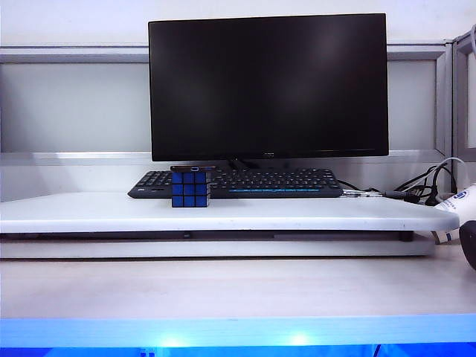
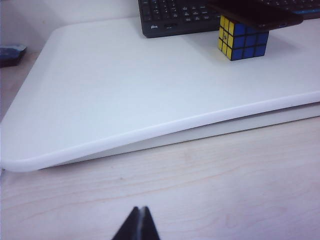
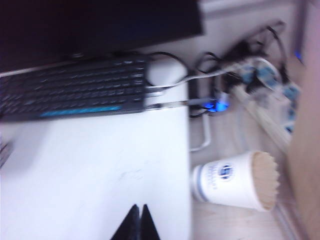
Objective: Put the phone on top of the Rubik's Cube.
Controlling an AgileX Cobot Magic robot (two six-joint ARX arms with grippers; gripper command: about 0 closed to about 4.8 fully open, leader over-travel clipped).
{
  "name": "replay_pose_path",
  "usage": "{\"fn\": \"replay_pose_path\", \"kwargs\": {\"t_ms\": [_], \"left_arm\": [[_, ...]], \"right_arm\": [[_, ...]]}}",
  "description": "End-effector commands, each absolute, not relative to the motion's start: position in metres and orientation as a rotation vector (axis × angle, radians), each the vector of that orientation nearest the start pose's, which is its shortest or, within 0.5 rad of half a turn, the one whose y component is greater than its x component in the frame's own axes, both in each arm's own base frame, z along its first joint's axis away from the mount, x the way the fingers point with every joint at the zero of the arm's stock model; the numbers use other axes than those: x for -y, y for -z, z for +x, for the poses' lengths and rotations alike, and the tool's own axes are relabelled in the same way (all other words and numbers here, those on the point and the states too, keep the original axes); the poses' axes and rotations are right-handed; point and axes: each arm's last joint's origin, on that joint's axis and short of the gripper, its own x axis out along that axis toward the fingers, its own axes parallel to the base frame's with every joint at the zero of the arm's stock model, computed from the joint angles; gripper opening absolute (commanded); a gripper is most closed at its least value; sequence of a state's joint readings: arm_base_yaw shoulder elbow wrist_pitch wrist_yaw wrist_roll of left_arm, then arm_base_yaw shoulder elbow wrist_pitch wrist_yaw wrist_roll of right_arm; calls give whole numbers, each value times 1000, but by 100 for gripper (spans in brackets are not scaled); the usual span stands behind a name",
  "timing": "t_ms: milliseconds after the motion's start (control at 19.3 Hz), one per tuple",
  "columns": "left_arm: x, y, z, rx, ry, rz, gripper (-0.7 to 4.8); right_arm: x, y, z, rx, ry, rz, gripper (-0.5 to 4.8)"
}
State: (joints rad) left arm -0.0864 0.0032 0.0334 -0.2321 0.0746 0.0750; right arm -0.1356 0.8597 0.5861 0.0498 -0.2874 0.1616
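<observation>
Phone (image 1: 193, 168) atop Rubik's Cube (image 1: 190, 189), keyboard (image 1: 245, 183) just behind.

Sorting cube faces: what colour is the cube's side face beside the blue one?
Yellow squares on the black-framed Rubik's Cube, clearest in the left wrist view.

Glossy black phone (image 2: 255, 12), pale matt wood-grain table (image 2: 210, 190)

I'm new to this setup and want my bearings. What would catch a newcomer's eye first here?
The big dark monitor at the back, with the black keyboard below it. In front of the keyboard's left end stands the Rubik's Cube, the phone lying flat on top. The left gripper and right gripper are both shut, holding nothing.
</observation>
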Motion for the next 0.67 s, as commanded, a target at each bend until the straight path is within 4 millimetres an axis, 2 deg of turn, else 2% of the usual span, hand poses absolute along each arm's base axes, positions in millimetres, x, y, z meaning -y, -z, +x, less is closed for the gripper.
{"fn": "replay_pose_path", "kwargs": {"t_ms": [52, 260, 675], "left_arm": [[9, -150, 93, -220, 134, 83, -5], [9, -150, 93, -220, 119, 89, -6], [6, -150, 93, -225, 24, 116, -5]], "right_arm": [[9, -271, 175, -205, -152, 170, -8], [0, -244, 154, -209, -137, 159, -8], [-2, -199, 126, -215, -159, 161, -8]]}}
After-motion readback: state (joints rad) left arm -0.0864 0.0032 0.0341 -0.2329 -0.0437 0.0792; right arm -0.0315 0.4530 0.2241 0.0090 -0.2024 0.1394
